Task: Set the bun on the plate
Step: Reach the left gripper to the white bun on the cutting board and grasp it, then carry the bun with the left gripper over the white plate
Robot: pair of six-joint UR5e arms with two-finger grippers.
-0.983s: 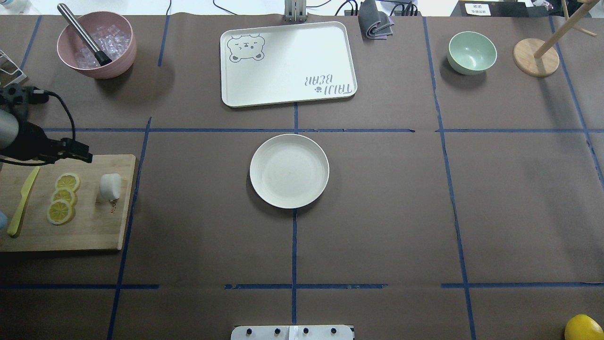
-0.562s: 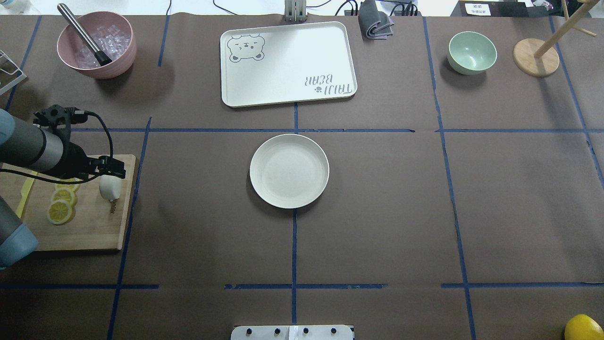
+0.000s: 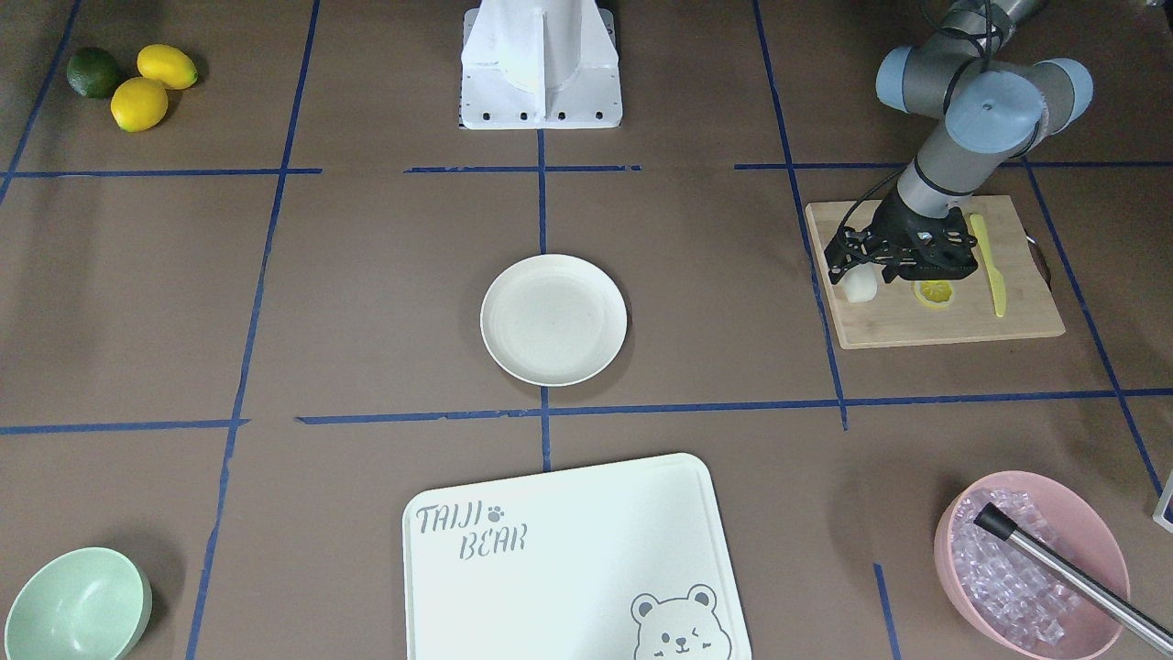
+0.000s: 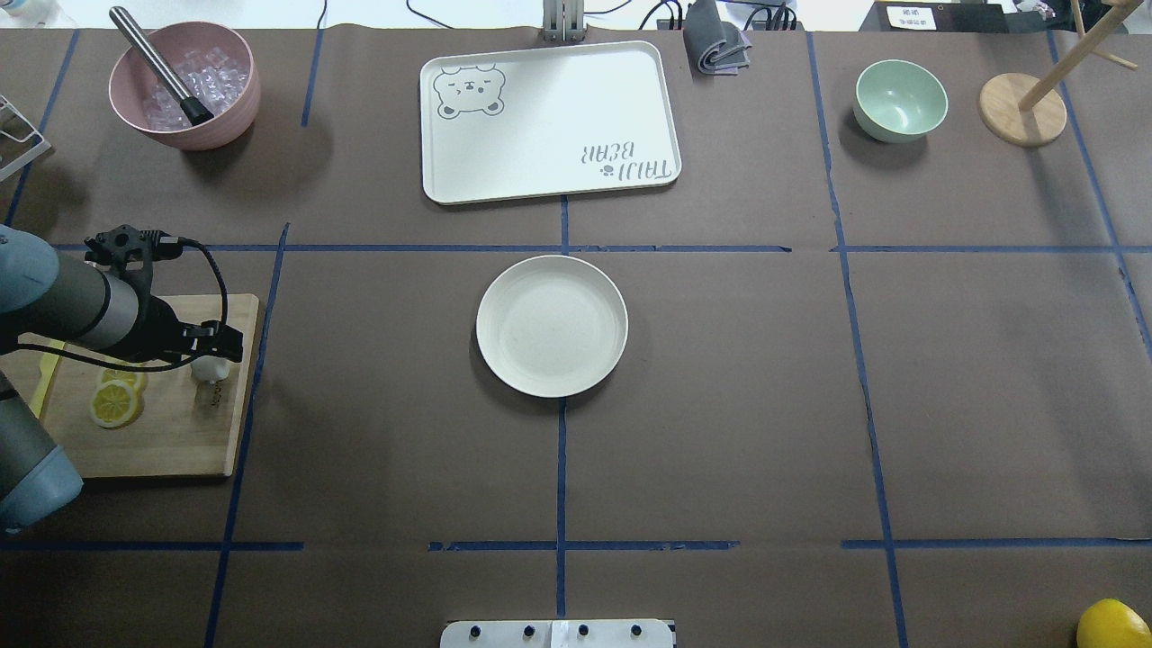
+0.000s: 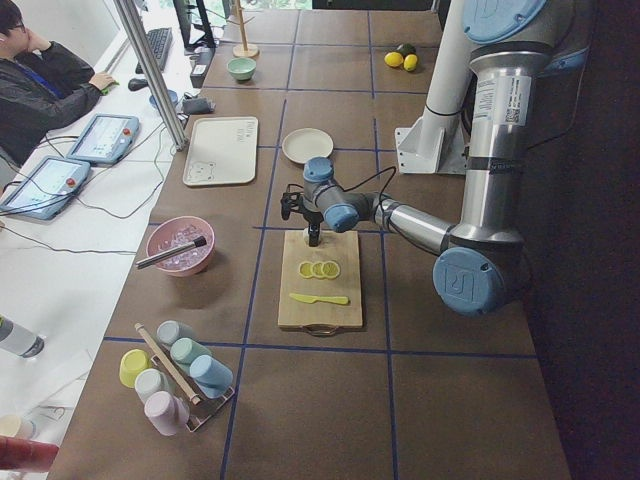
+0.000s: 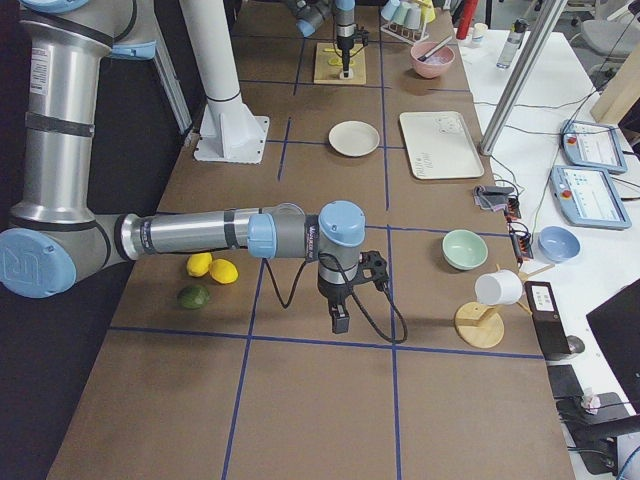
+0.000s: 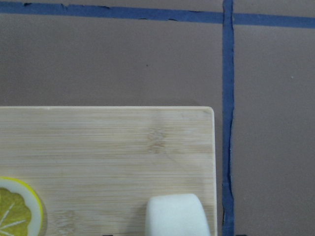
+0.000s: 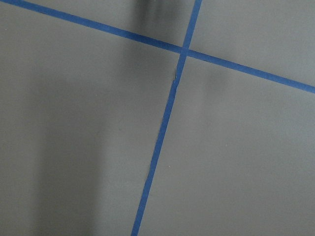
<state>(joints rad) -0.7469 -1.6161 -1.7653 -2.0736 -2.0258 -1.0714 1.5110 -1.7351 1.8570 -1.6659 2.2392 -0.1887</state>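
**Front-facing view.** Item: bun (image 3: 860, 290), a small white lump. It sits on the cutting board (image 3: 935, 328), at the edge nearest the plate (image 3: 553, 321). The plate lies bare at the middle of the table, well apart from the board. My left claw (image 3: 851, 274) hangs right over the bun and looks released: one finger shows just beside it, and I see no squeeze.

**Overhead view.** The bun is half hidden under the claw. Lemon slices (image 4: 115, 401) lie near it on the same board.

**Left-end view.** Too small to add anything.

**Right-end view.** The right claw (image 6: 340, 322) is parked over bare table. It is released.

**Left wrist view.** The bun's matte top shows at the lower edge. The fingers are out of frame.

**Right wrist view.** Table and tape only.

**Handling (my judgement).**
- Weight and feel: light, likely soft and easily dented, and matte enough not to slip.
- Hold: across its narrow sides, low down, closing gently.
- Risk: too shallow a grip may let it squirt out.
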